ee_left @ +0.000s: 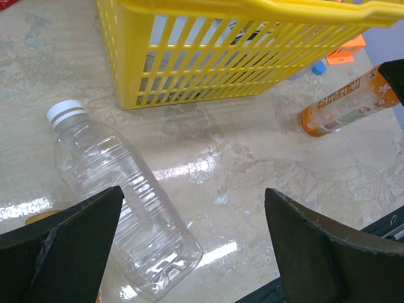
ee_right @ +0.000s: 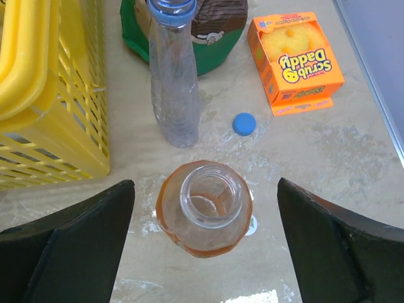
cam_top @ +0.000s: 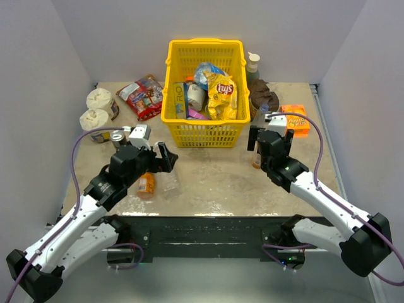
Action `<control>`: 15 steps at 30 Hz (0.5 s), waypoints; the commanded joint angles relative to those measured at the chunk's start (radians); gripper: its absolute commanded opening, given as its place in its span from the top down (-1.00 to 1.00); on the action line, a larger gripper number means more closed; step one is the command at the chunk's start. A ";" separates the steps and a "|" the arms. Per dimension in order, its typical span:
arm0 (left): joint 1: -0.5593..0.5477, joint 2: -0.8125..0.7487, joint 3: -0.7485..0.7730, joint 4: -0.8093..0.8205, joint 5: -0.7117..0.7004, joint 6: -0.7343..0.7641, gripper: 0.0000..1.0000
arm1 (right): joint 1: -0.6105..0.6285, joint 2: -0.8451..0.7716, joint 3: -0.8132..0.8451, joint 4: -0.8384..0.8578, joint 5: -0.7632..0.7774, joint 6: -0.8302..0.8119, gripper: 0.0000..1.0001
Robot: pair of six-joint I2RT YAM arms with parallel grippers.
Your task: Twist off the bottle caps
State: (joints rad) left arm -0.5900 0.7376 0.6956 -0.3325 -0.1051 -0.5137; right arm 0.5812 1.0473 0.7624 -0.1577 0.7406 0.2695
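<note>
Bottle caps show in three places; a small round blue plastic cap (ee_right: 244,124) lies loose on the beige marbled table (ee_right: 328,164), at 1 o'clock from a tall open-necked bottle with an orange label (ee_right: 203,218); a second blue cap (ee_right: 170,9) sits on a clear upright plastic bottle (ee_right: 173,88) at 11 o'clock from it; a white ribbed cap (ee_left: 65,112) sits on a clear ribbed bottle (ee_left: 126,208) lying on its side. Right tool (ee_right: 205,189) hangs over the open bottle, fingers wide apart at 9 and 3 o'clock of its neck, touching nothing; left tool (ee_left: 194,208) hangs over the lying bottle, fingers spread and empty. From above, a yellow plastic lattice basket (cam_top: 205,129) full of snack packets stands at 12 o'clock of the table; a small orange juice bottle (cam_top: 146,185) lies just beside the clear lying bottle, at its 9 o'clock; its cap cannot be made out.
</note>
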 commanded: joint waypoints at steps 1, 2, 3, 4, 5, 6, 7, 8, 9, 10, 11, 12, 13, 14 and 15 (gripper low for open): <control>0.006 -0.015 0.013 0.001 -0.024 0.000 -0.99 | -0.004 -0.010 0.051 -0.012 0.017 0.017 -0.98; 0.007 -0.011 0.015 -0.008 -0.033 -0.002 -0.99 | -0.004 -0.012 0.058 -0.019 0.019 0.017 -0.98; 0.007 -0.004 0.018 -0.034 -0.044 -0.006 -0.99 | -0.004 -0.015 0.078 -0.025 0.019 0.017 -0.98; 0.007 0.009 0.025 -0.049 -0.054 -0.020 -0.99 | -0.004 -0.016 0.089 -0.040 0.019 0.017 -0.98; 0.007 0.017 0.030 -0.066 -0.074 -0.028 -1.00 | -0.004 -0.023 0.101 -0.051 0.020 0.017 -0.97; 0.007 0.034 0.033 -0.098 -0.083 -0.037 -0.99 | -0.004 -0.024 0.129 -0.058 0.023 0.017 -0.98; 0.006 0.043 0.036 -0.112 -0.087 -0.051 -0.99 | -0.004 -0.030 0.144 -0.075 0.025 0.016 -0.98; 0.007 0.052 0.038 -0.122 -0.084 -0.057 -0.99 | -0.003 -0.030 0.159 -0.085 0.029 0.016 -0.98; 0.006 0.078 0.039 -0.143 -0.081 -0.066 -0.99 | -0.004 -0.036 0.193 -0.098 0.029 0.016 -0.97; 0.006 0.091 0.044 -0.158 -0.084 -0.087 -0.99 | -0.004 -0.039 0.212 -0.121 0.029 0.014 -0.98; 0.007 0.103 0.047 -0.168 -0.087 -0.094 -0.99 | -0.004 -0.046 0.228 -0.132 0.026 0.014 -0.98; 0.007 0.126 0.050 -0.186 -0.091 -0.098 -0.99 | -0.003 -0.055 0.262 -0.141 0.016 0.011 -0.98; 0.007 0.135 0.054 -0.195 -0.100 -0.103 -0.99 | -0.004 -0.061 0.279 -0.158 0.008 0.010 -0.98; 0.009 0.143 0.059 -0.201 -0.122 -0.105 -0.99 | -0.004 -0.067 0.294 -0.167 -0.001 0.011 -0.97; 0.009 0.158 0.067 -0.223 -0.137 -0.109 -1.00 | -0.004 -0.076 0.323 -0.183 -0.023 0.011 -0.98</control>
State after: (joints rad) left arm -0.5892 0.8642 0.7010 -0.4911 -0.1692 -0.5755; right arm 0.5812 1.0218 0.9764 -0.2913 0.7403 0.2714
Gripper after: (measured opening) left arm 0.995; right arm 0.986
